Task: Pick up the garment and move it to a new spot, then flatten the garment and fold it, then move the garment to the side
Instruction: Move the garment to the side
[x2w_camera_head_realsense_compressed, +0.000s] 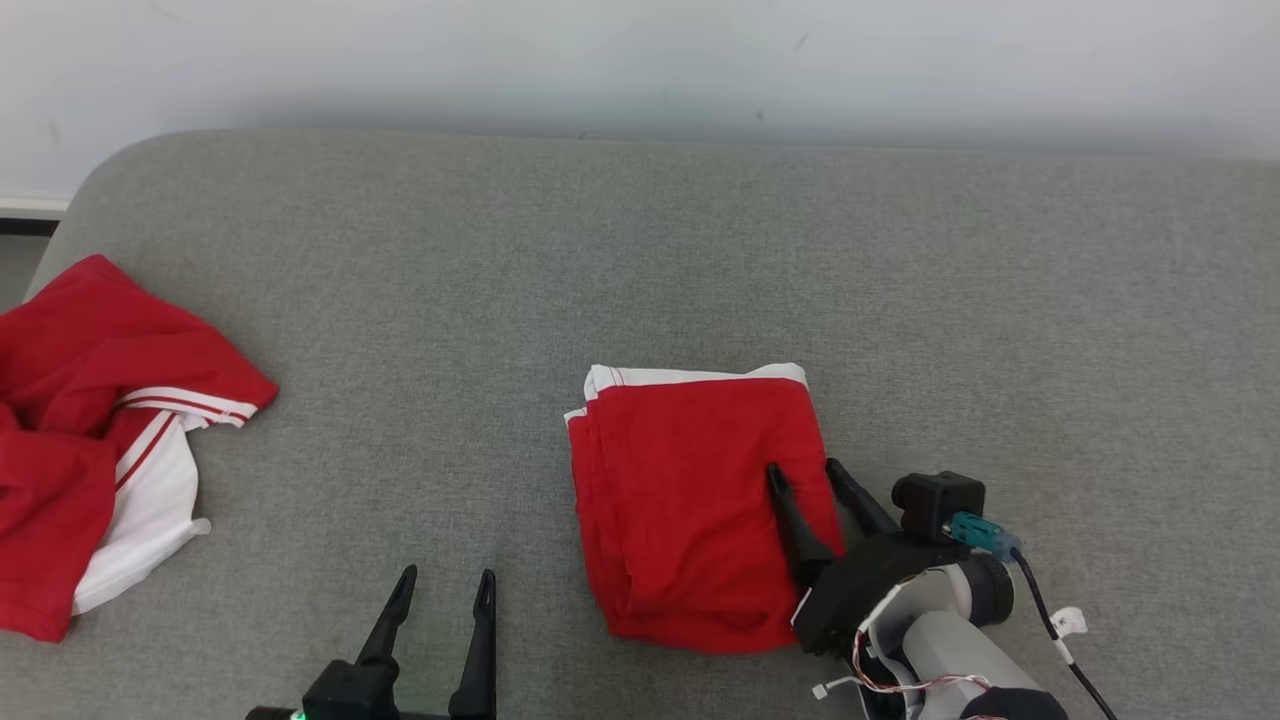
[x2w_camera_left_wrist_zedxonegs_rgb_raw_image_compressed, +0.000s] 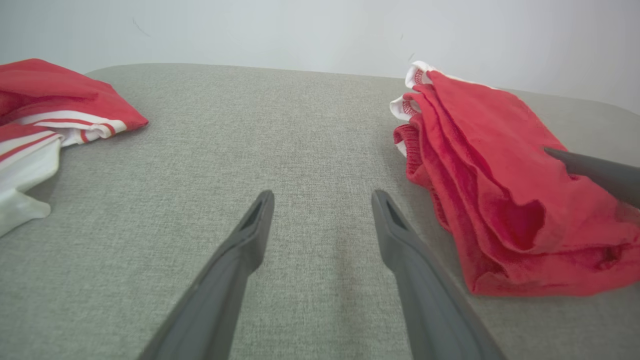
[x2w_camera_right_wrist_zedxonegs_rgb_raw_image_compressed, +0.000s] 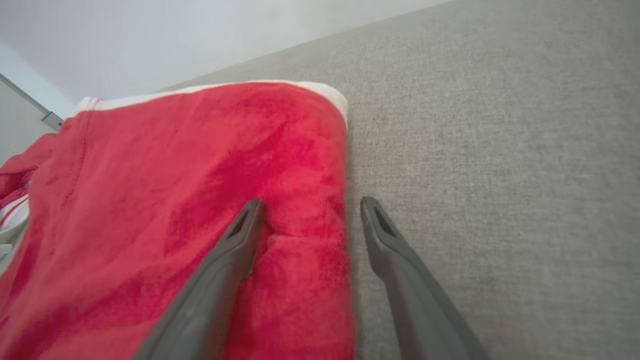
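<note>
Right gripper (x2w_camera_head_realsense_compressed: 802, 466), jaws apart, straddles the right edge of the folded red garment (x2w_camera_head_realsense_compressed: 680, 510), one finger over the cloth

You see a folded garment (x2w_camera_head_realsense_compressed: 690, 500) of soft, matt red cloth with white trim, a crumpled garment (x2w_camera_head_realsense_compressed: 90, 440) of like red-and-white cloth, your worktop (x2w_camera_head_realsense_compressed: 640, 250) covered in coarse grey woven fabric, left end effector (x2w_camera_head_realsense_compressed: 447, 573) and right end effector (x2w_camera_head_realsense_compressed: 802, 466) with fingers (x2w_camera_left_wrist_zedxonegs_rgb_raw_image_compressed: 240, 260) of smooth, matt dark plastic
</note>
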